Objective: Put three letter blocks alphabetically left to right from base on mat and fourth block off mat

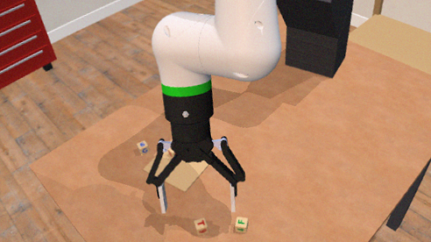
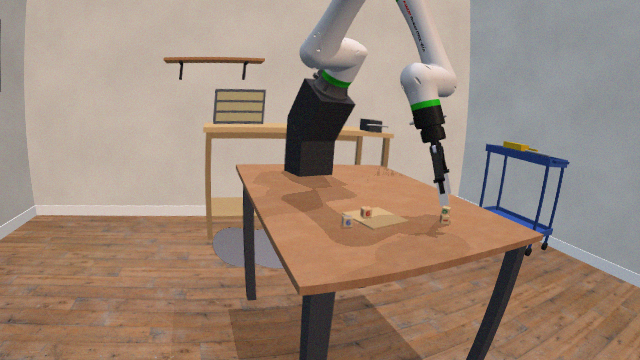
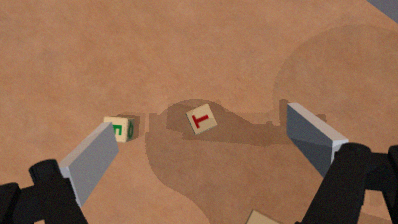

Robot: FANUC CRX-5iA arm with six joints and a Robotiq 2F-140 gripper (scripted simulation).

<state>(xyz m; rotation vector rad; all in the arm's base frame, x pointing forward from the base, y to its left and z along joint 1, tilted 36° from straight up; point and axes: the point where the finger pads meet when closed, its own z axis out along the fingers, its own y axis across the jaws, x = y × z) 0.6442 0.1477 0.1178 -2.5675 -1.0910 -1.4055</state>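
Note:
My gripper (image 1: pixel 199 210) (image 2: pixel 444 202) (image 3: pixel 200 128) is open and empty, its fingertips above the table on either side of the red T block (image 1: pixel 201 225) (image 2: pixel 445 220) (image 3: pixel 201 119). That block lies off the mat, turned at an angle. The green F block (image 1: pixel 241 223) (image 2: pixel 445 210) (image 3: pixel 119 129) lies beside it, close to one fingertip, which partly covers it in the wrist view. A block with red marks (image 1: pixel 169 152) (image 2: pixel 366 212) stands on the mat (image 1: pixel 184 182) (image 2: pixel 385 219) (image 3: pixel 260 218), its top letter unclear. A blue-lettered block (image 1: pixel 143 146) (image 2: pixel 347 220) stands off the mat.
The brown table (image 1: pixel 315 157) (image 2: pixel 280 240) bears the robot's black pedestal (image 1: pixel 311 33) (image 2: pixel 312 135) at its back. The arm and gripper partly hide the mat in the top view. A table edge passes beyond the T and F blocks.

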